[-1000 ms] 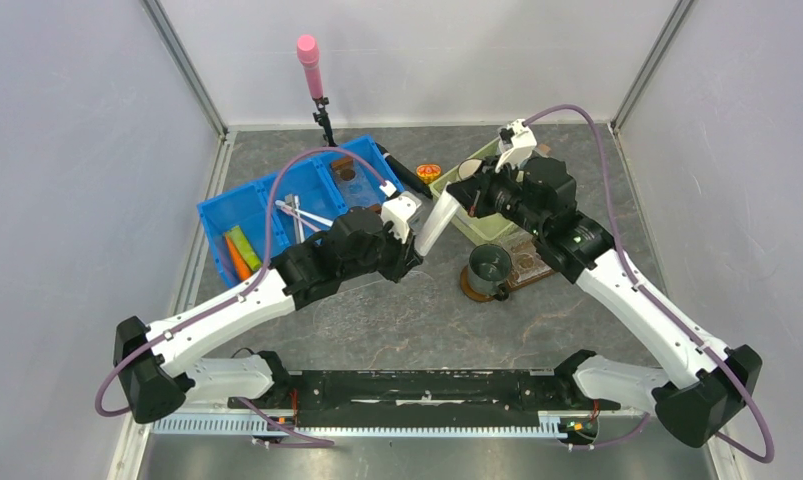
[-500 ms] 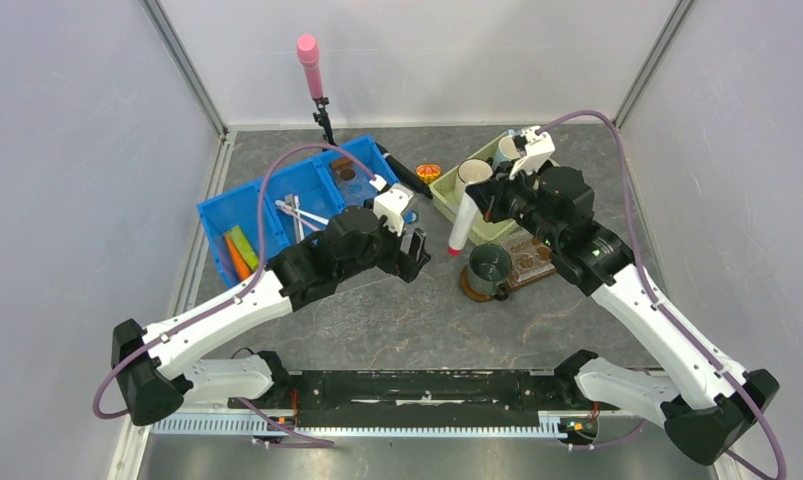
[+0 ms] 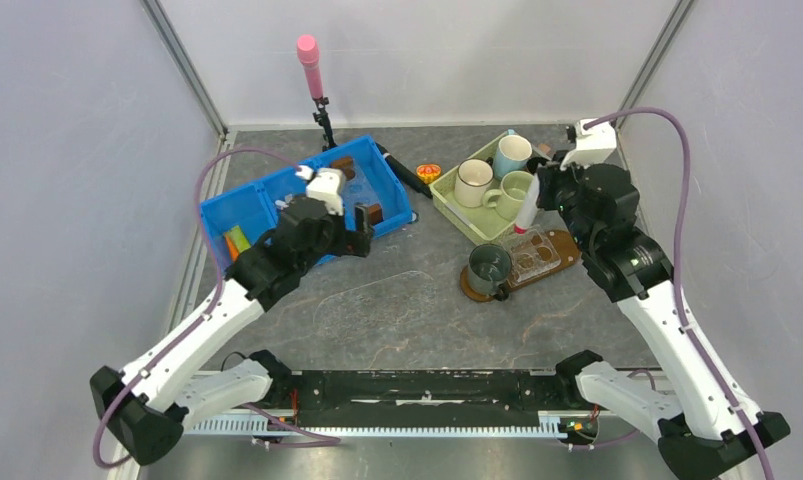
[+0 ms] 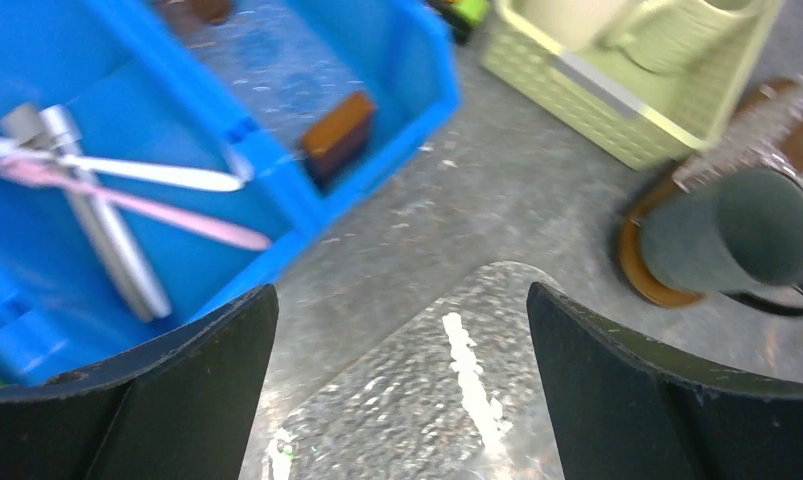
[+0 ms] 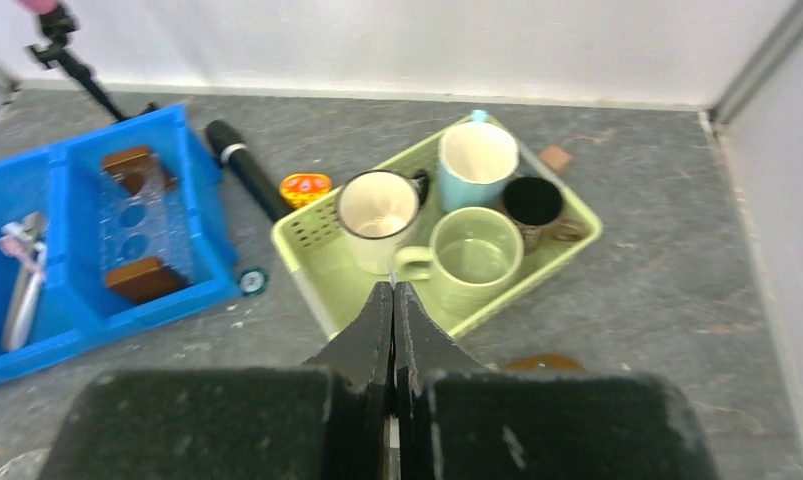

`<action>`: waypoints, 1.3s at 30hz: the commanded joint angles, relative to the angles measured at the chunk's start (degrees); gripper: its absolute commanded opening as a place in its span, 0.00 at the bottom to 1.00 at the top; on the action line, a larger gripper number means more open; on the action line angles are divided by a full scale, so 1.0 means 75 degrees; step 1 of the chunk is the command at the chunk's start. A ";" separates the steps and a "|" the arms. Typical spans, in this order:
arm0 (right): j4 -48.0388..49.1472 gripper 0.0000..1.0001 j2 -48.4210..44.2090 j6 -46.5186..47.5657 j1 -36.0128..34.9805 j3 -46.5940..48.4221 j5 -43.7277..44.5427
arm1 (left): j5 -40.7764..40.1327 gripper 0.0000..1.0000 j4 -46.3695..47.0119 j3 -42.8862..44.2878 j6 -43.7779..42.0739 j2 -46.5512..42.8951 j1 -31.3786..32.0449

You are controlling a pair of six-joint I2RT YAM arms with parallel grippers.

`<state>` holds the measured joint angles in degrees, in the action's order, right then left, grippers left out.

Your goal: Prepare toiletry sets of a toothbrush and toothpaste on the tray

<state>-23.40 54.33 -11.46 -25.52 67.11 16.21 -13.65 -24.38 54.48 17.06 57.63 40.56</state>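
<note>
Bench (image 3: pixel 417 310): grey, mottled. Blue bin (image 3: pixel 239 203) left-rear. Pale green basket (image 3: pixel 455 212) right-rear, four mugs (image 5: pixel 378 205) inside. Tray (image 3: pixel 571 246) just in front of basket, dark green mug (image 3: pixel 489 266) on its left end. Left jaws spread wide, empty, over bin's near wall. Right jaws pinched on white tube (image 3: pixel 527 203), red cap down, above basket-tray border. Pink toothbrush (image 4: pixel 182 217), white toothbrush (image 4: pixel 147 172) lying in bin.
</note>
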 commanded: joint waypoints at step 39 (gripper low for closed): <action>0.3484 0.00 -0.1210 0.0301 0.1270 -0.3543 0.0252 | -0.1089 1.00 0.0133 -0.2148 -0.0239 -0.2526 -0.1868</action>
<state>-3.20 46.44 -10.20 -16.32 41.76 18.02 -20.93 -26.15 38.28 18.09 38.74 26.74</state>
